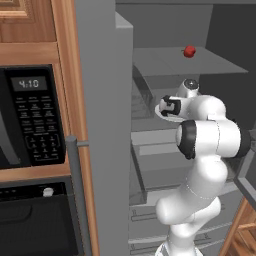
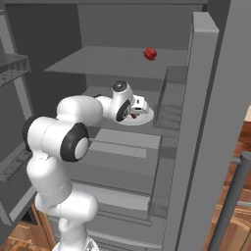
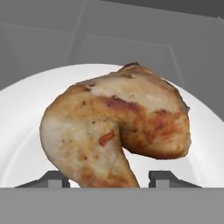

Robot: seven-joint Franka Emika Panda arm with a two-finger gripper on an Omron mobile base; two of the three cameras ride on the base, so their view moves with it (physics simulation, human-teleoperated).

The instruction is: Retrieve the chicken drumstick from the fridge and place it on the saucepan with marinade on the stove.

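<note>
While reaching deep into tall grey open fridge [image 2: 206, 122], mid-shelf level:
Arm: white w/ dark joints, stretched fwd over shelf so hand points steeply down at target.
Gripper [image 3: 107, 178]: two dark tips low in hand view, one each side of meat's lower end; jaws partway apart, straddling; can't tell if pads touch yet, so grip unconfirmed.
Drumstick: golden-brown lumpy chicken drumstick [image 3: 118, 127], orange-tan patches, lying on round white plate [image 3: 26, 109]; thick end up-right, narrower end down toward tips. Close in front of hand.
Plate: on grey middle shelf [image 2: 122, 137] beside fridge's inner wall; prob. why approach comes down from above.
Red fruit: small round red fruit [image 2: 150, 53] on upper shelf, well apart, not the target.
Microwave: black, w/ lit display [image 1: 30, 117], set in wood cabinet left of fridge; irrelevant.
Step (judged): closing on drumstick; lift-out, carry to saucepan not yet done.
Risk (judged): lumpy shape may roll or slip between narrow tips.
</note>
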